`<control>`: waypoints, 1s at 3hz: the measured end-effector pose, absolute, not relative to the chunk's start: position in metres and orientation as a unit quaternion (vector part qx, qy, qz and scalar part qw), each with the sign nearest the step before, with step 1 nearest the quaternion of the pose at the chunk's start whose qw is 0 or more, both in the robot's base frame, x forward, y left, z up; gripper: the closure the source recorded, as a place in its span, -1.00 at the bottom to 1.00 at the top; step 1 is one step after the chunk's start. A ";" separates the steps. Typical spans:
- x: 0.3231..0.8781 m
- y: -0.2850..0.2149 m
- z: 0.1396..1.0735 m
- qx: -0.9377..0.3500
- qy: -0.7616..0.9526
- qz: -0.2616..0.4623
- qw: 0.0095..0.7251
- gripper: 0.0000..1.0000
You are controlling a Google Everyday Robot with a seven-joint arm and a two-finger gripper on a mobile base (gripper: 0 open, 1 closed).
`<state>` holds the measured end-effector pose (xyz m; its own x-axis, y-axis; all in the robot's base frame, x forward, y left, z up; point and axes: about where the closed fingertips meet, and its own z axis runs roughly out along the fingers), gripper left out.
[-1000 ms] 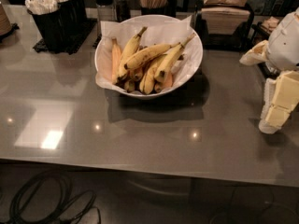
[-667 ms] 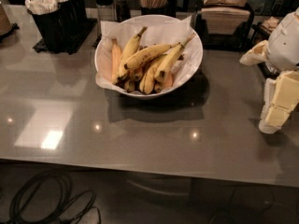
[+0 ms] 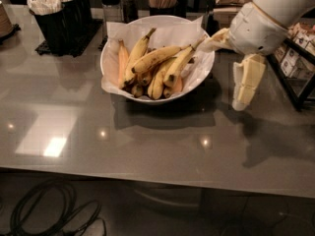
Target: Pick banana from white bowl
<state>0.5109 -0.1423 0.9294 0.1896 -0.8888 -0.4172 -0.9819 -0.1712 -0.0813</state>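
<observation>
Camera view: my cream gripper [image 3: 222, 73] hangs with fingers spread, empty. The plump, curved yellow banana [image 3: 180, 63] lies just left of them in the wide white paper-lined bowl [image 3: 197, 80]. I'd call this the approach; next I need to reach left and down onto it.

Glossy grey table [image 3: 147, 146]; crinkled paper [image 3: 167, 33] lines the smooth white bowl [image 3: 197, 84]; matt, cream, plastic-looking gripper [image 3: 241, 102] hangs to its right.

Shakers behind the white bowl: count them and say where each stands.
2. The left shaker and the right shaker stand side by side behind the white bowl; clutter there may hide more. The gripper hangs right of the bowl.
</observation>
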 end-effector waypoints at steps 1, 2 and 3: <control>0.535 -0.135 0.939 -0.760 0.605 0.125 0.201 -1.00; 0.542 -0.132 0.939 -0.758 0.606 0.119 0.210 -1.00; 0.554 -0.137 0.954 -0.757 0.613 0.085 0.212 -1.00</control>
